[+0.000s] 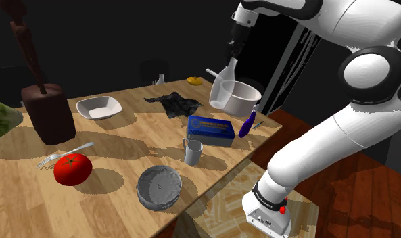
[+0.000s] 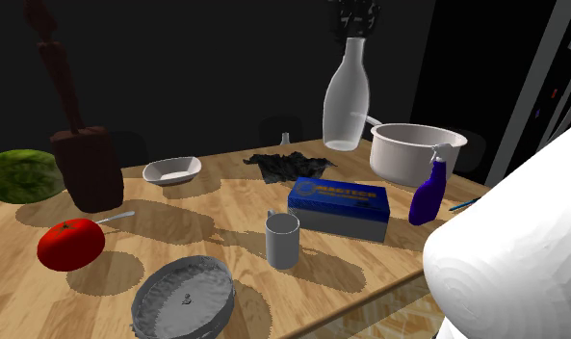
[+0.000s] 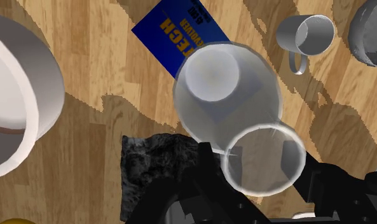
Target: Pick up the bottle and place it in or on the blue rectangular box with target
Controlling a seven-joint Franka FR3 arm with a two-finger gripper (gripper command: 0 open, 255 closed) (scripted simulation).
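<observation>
While aloft in hand [image 1: 233, 55], bottle [image 1: 223, 88] empty.

The bottle [image 2: 347, 101] looks like clear, glossy glass. The tabletop [image 1: 124, 145] is pale wood with visible grain. The blue box [image 2: 338, 205] has a smooth, printed surface. The dark cloth [image 1: 173, 105] is crumpled and matt. The tomato [image 1: 73, 168] shines.

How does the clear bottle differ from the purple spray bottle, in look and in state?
The clear bottle is see-through; the purple spray bottle is opaque. The clear bottle hangs in the air, clasped at its neck by the gripper; the spray bottle stands on the table beside the white pot. The clear bottle ends in a plain open neck; the spray bottle in a pale trigger head. Both narrow toward the top.
</observation>
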